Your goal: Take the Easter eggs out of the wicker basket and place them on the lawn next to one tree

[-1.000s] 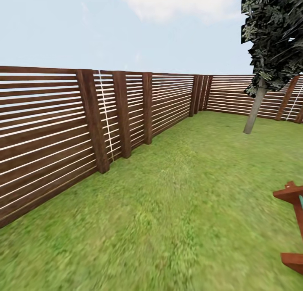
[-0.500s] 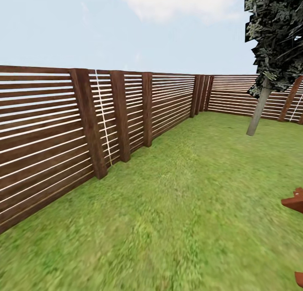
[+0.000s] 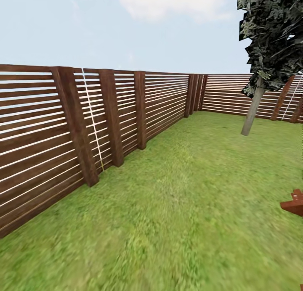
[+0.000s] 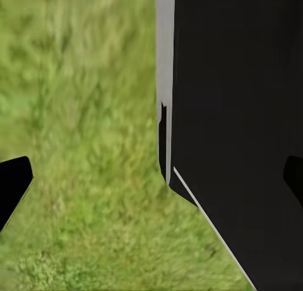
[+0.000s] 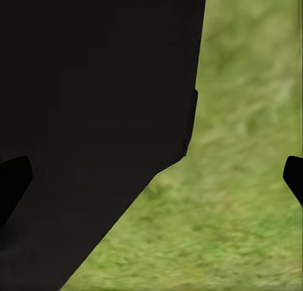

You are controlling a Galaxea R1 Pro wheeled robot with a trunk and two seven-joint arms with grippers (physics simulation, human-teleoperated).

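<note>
green lawn [image 3: 189,207] spreads across the head view, mottled and flat, running back to a brown slatted wooden fence [image 3: 84,123] along the left and far sides. toward the far right a tree [image 3: 269,43] rises from the grass, with a leaning grey trunk and a dark, ragged canopy. at the right edge, low down, a corner of some red-brown wooden piece [image 3: 294,205] pokes in; what it belongs to cannot be told. no basket or eggs are visible, so the robot appears to be on its way, and which way the basket lies from either arm cannot be judged. the tree sits ahead and to the robot's right, so the right arm looks the nearer side to it.

left wrist view: blurred grass below, and a large black body of the robot beside it. the dark tips of the fingers [image 4: 12,184] sit at opposite edges, spread wide, with nothing between them.

right wrist view: the same black body and grass. the fingers [image 5: 293,174] are likewise spread apart and empty.
</note>
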